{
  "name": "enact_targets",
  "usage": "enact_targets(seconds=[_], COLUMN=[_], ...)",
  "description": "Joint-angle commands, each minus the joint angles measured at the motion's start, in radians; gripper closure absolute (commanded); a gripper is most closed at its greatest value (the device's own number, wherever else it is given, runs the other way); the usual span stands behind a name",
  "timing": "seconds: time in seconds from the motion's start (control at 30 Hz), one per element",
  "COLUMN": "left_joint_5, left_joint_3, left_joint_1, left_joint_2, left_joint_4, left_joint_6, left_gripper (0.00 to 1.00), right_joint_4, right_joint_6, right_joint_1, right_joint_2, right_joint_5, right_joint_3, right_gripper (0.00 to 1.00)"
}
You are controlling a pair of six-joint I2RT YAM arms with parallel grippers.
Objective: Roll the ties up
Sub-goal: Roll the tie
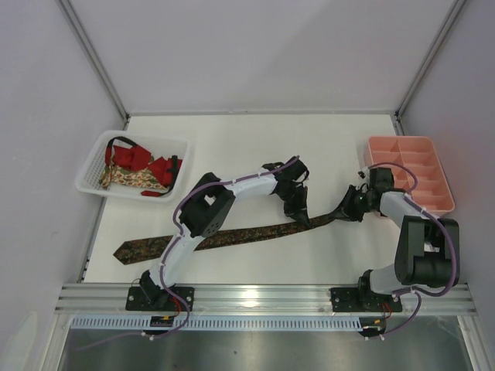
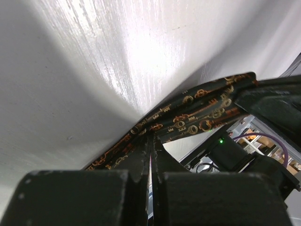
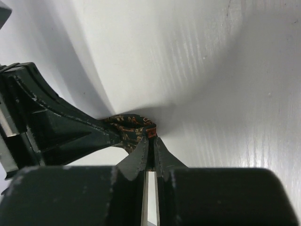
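A dark brown tie (image 1: 224, 236) with a reddish-gold pattern lies flat across the table, wide pointed end at the left. My left gripper (image 1: 298, 214) is shut on it near its right part; the left wrist view shows the fabric (image 2: 197, 110) pinched at my closed left gripper (image 2: 153, 139). My right gripper (image 1: 346, 207) is shut on the narrow end, which is curled into a small fold (image 3: 131, 126) at my right gripper (image 3: 151, 139). The two grippers are close together. A red tie (image 1: 158, 166) and a beige floral tie (image 1: 131, 179) lie in a basket.
A white mesh basket (image 1: 93, 158) stands at the back left. A pink compartment tray (image 1: 410, 170) stands at the right, just behind the right arm. Enclosure walls stand on the left, back and right. An aluminium rail (image 1: 263, 297) runs along the near edge.
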Motion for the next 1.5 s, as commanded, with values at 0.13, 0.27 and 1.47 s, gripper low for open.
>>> enact_targets(seconds=[0.13,0.27,1.47], left_joint_5=[-0.02,-0.026,-0.102], left_joint_3=[0.036,0.041,-0.338], left_joint_1=[0.008,0.011,0.059], left_joint_2=[0.028,0.024,-0.359], left_joint_4=[-0.052,-0.062,-0.03], left_joint_6=[0.01,0.013,0.114], left_gripper=[1.0,1.0,0.99], right_joint_4=[-0.154,-0.193,-0.179], right_joint_6=[-0.01,0.002,0.105], right_joint_1=[0.095,0.208,0.396], right_joint_2=[-0.076,-0.105,-0.158], right_joint_5=[0.1,0.143,0.298], right_joint_3=[0.131,0.172,0.157], right_gripper=[0.98,1.0,1.0])
